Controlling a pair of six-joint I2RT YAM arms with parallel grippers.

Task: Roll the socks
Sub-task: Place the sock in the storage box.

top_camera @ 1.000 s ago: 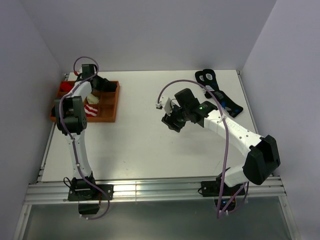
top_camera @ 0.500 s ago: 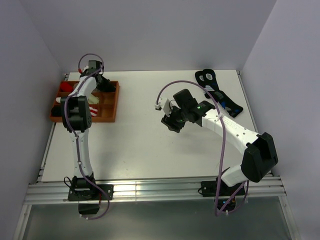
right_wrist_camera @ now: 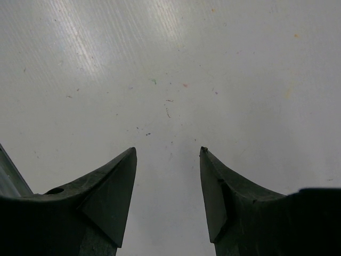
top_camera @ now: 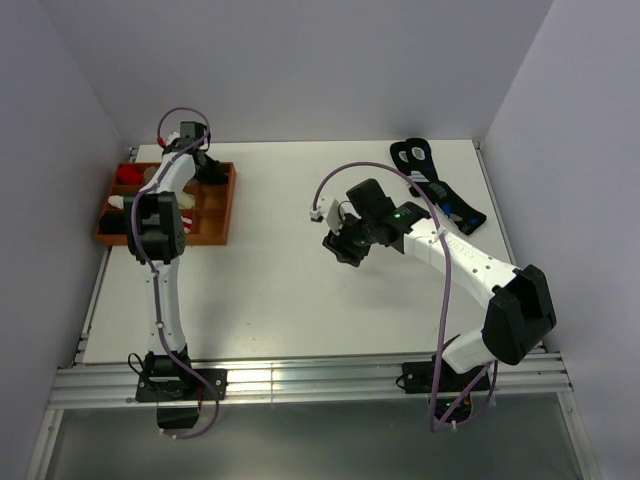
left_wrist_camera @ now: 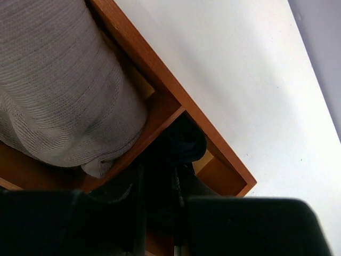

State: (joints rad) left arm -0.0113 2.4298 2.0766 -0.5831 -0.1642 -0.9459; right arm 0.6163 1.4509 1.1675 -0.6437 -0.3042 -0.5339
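Observation:
My left gripper (top_camera: 208, 168) reaches into the far right compartment of the wooden tray (top_camera: 224, 215). Its jaws (left_wrist_camera: 159, 176) are shut on the plain black sock (left_wrist_camera: 185, 143), which bunches up over the compartment's divider. A small part of the red-and-white striped sock (top_camera: 188, 203) shows in the tray, mostly hidden behind the left arm. My right gripper (top_camera: 340, 246) hovers low over the bare middle of the table. In the right wrist view its jaws (right_wrist_camera: 168, 152) stand open with only table between them.
A grey sock bundle (left_wrist_camera: 58, 85) fills the compartment beside the black sock. A red bundle (top_camera: 128, 175) lies in the tray's far left corner. Two dark socks with white rings and blue marks (top_camera: 415, 156) (top_camera: 455, 210) lie at the back right of the table.
The left arm has shifted a little over the tray and now covers most of the striped sock. The tray has slid slightly left. The right gripper's jaws have narrowed a little.

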